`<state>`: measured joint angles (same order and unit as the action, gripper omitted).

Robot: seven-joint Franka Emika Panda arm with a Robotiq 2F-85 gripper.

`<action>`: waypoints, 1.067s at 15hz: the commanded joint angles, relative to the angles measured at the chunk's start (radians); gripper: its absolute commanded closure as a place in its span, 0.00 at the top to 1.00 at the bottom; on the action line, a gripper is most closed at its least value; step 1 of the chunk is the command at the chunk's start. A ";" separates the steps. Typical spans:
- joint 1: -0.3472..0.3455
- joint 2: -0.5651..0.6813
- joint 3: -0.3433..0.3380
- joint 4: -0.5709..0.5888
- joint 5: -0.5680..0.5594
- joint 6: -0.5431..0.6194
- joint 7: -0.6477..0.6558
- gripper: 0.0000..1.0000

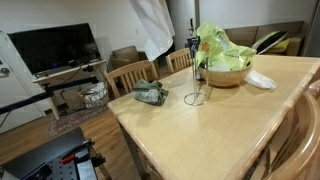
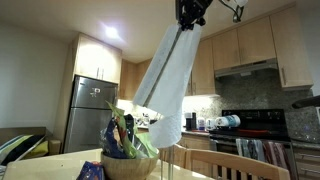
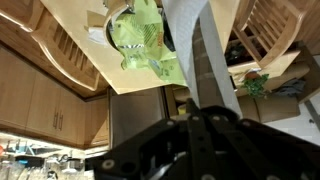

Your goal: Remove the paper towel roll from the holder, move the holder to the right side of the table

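Note:
My gripper [image 2: 191,14] is high above the table and shut on the top of the paper towel roll [image 2: 168,85], which hangs down long and white, free in the air. The roll also shows in an exterior view [image 1: 154,30] and in the wrist view [image 3: 196,45] running away from my dark fingers [image 3: 212,118]. The holder [image 1: 195,98], a thin wire stand with a ring base, stands empty and upright on the light-wood table [image 1: 200,130], just in front of the bowl. The roll hangs to the left of the holder, apart from it.
A wooden bowl with a crumpled green plastic bag stands right behind the holder, and a crumpled white napkin [image 1: 261,80] lies beside it. A dark green object [image 1: 150,95] lies at the table's left edge. Slatted chairs [image 1: 130,75] stand behind the table.

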<state>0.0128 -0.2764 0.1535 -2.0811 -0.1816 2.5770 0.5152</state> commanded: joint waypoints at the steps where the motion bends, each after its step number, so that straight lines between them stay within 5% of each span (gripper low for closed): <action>1: 0.039 0.000 0.011 -0.006 0.075 -0.013 -0.104 0.00; 9: 0.070 0.055 -0.001 -0.050 0.134 0.026 -0.232 0.00; 16: 0.059 0.090 -0.001 -0.052 0.112 0.018 -0.218 0.01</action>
<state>0.0736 -0.1859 0.1522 -2.1343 -0.0735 2.5959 0.3018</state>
